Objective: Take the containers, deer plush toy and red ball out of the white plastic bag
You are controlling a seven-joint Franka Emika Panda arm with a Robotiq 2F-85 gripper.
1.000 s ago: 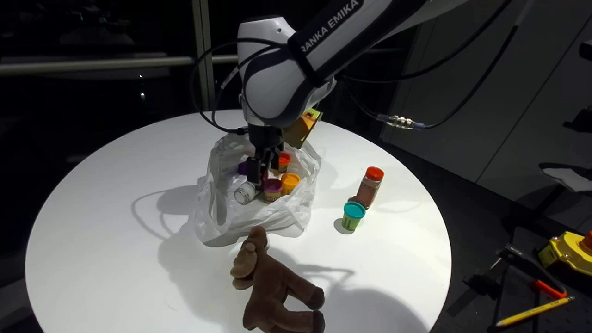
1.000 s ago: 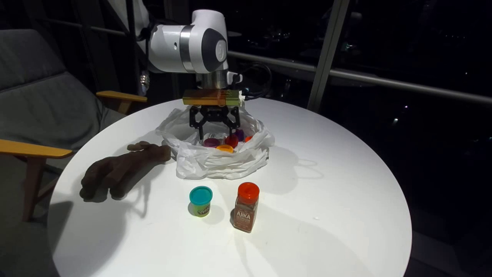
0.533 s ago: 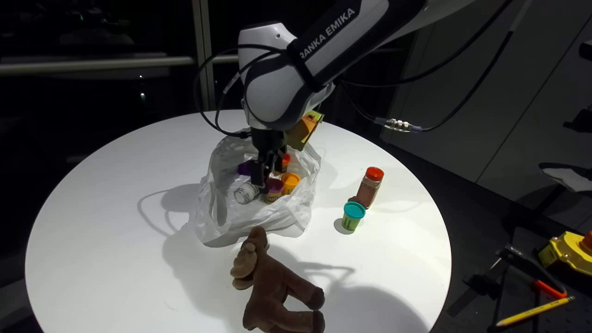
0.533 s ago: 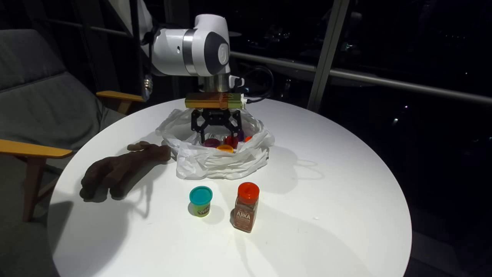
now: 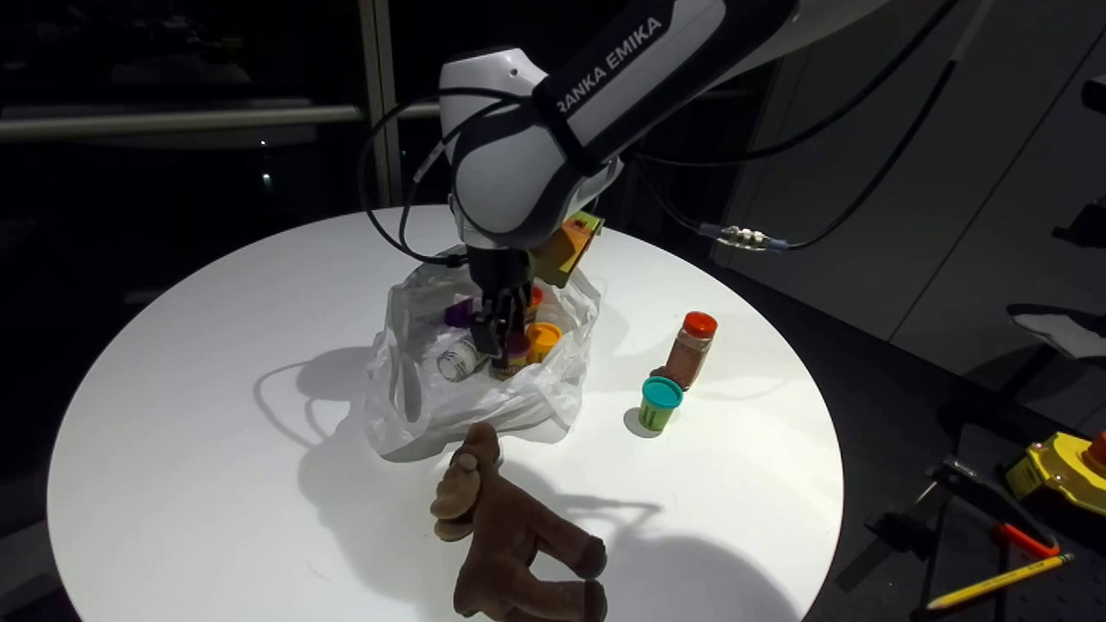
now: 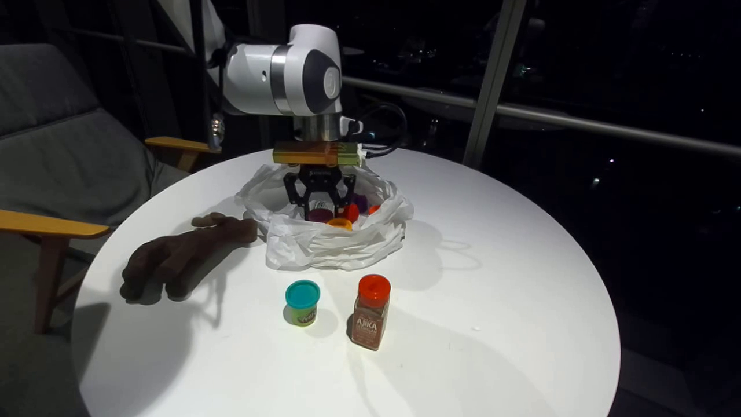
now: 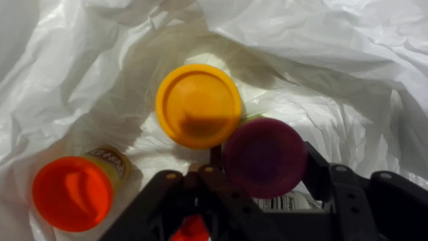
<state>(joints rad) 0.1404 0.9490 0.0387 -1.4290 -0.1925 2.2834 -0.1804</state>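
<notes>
Inside the white plastic bag point(image 5: 484, 410), my gripper point(image 7: 263, 156) points down with its jaws closed around a purple-lidded container point(image 7: 265, 160), one finger against each side. The orange-yellow container point(image 7: 199, 106) stands touching it. A red-orange container point(image 7: 73, 194) leans near the bag wall. A pale grey container point(image 5: 458, 359) lies on its side, and a purple one point(image 5: 458, 313) is farther back. The red ball point(image 6: 351, 212) sits beside my fingers, partly covered. Outside the bag, the deer plush toy point(image 5: 510, 536) lies on the table, and a teal-lidded green container point(image 6: 303, 304) stands upright.
A spice jar with a red lid point(image 6: 370, 318) stands close to the green container on the round white table point(image 6: 492, 347). The bag's crumpled rim surrounds my gripper. A grey chair point(image 6: 52, 139) with wooden armrests is beside the table.
The gripper has come down a little further into the bag. Its jaws have drawn together onto the purple-lidded container, which has shifted slightly. Everything outside the bag has stayed in place.
</notes>
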